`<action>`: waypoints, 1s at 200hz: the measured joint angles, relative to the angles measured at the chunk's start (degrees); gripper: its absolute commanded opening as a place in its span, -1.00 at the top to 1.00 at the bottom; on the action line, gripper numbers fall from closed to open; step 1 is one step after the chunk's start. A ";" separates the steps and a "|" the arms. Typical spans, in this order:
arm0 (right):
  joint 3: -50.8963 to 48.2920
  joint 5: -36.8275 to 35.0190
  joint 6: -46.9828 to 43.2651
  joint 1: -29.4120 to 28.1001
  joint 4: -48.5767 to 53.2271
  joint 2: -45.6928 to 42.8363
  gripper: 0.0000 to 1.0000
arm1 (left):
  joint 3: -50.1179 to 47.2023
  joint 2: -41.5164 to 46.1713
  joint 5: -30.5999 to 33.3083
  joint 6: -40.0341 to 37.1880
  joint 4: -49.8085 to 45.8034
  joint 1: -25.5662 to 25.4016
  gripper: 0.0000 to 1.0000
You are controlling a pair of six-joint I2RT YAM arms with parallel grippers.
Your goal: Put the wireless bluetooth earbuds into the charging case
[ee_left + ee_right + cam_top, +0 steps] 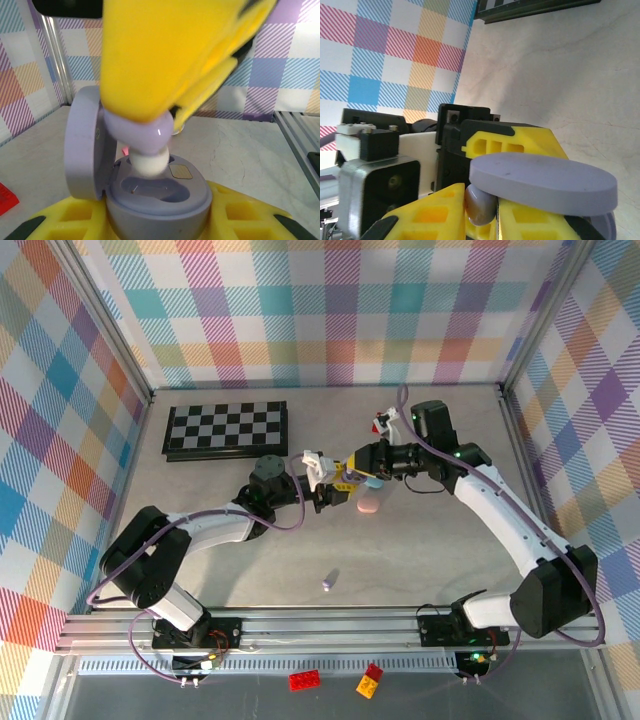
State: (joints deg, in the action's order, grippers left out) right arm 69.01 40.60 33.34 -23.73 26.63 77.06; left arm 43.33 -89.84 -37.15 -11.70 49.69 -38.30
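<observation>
Right fingers [150, 50] pinch a purple earbud [142, 135] over the case [160, 207] clamped by left fingers [260, 212]

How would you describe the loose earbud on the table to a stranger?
Start at the metal rail at the near edge of the table. Just behind its middle lies a tiny purple earbud, alone; the pink case farther back is much bigger.

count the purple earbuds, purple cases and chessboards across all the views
purple earbuds: 2 (loose earbud, held earbud)
purple case: 1
chessboard: 1
total: 4
</observation>
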 measured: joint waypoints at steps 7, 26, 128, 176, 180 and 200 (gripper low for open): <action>0.00 -0.33 -0.20 -0.04 0.17 0.17 0.63 | 0.26 -0.15 0.20 0.33 0.07 -0.07 0.51; 0.02 -1.25 -0.87 -0.17 0.52 0.28 0.63 | 0.66 -0.76 0.63 1.25 0.48 -0.24 0.51; 0.37 -2.93 -1.68 -0.42 1.81 1.05 0.57 | 1.42 -1.62 2.56 3.13 1.36 -0.31 0.52; 1.03 -3.39 -1.73 -0.79 2.16 1.25 0.32 | 1.46 -1.68 2.93 3.13 1.20 -0.31 0.52; 1.09 -3.45 -1.70 -0.81 2.27 1.25 0.30 | 1.46 -1.68 2.95 3.13 1.20 -0.31 0.52; 1.66 -3.96 -2.08 -1.01 3.04 1.22 0.19 | 1.46 -1.68 2.97 3.13 1.20 -0.33 0.52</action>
State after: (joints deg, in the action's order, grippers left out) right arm 70.67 36.64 31.27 -24.73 29.67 78.28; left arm 44.80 -91.53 -34.17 -8.58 50.89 -38.63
